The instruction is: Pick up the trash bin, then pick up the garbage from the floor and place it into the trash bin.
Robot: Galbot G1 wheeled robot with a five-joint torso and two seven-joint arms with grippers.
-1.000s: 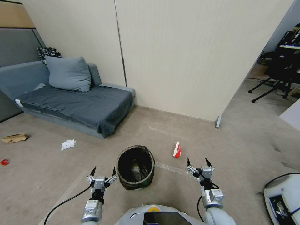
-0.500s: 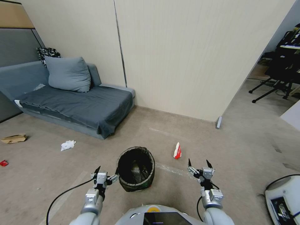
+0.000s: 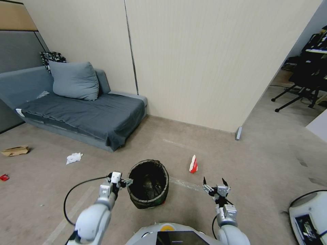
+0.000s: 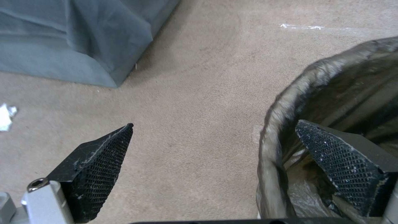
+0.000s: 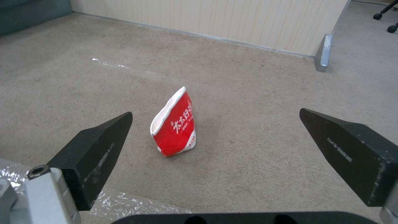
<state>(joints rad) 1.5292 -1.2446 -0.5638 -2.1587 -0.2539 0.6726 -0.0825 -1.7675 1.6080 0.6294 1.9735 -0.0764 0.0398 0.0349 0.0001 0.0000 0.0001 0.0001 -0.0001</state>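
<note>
- Floor [image 3: 265,163]: beige carpet, with a strip of clear tape [image 3: 184,183] lying just right of the bin.
- Sofa [image 3: 85,115]: grey, far left against the wall, with a cushion [image 3: 73,80] on it.
- Bin [image 3: 148,183]: stands upright on the floor, near centre; a black liner is folded over its rim.
- Left gripper [image 3: 120,181]: wide open at the bin's left rim, one finger [image 4: 344,165] inside the liner, the other [image 4: 97,168] outside over the carpet.
- Right gripper [image 3: 214,182]: open, low over the floor right of the bin, holding nothing.
- Cup [image 3: 193,164]: red-and-white, crushed, on the floor just beyond the right gripper.
- Paper bag [image 3: 15,150], tissue [image 3: 74,157], red scrap [image 3: 4,177]: scattered on the floor far left.
</note>
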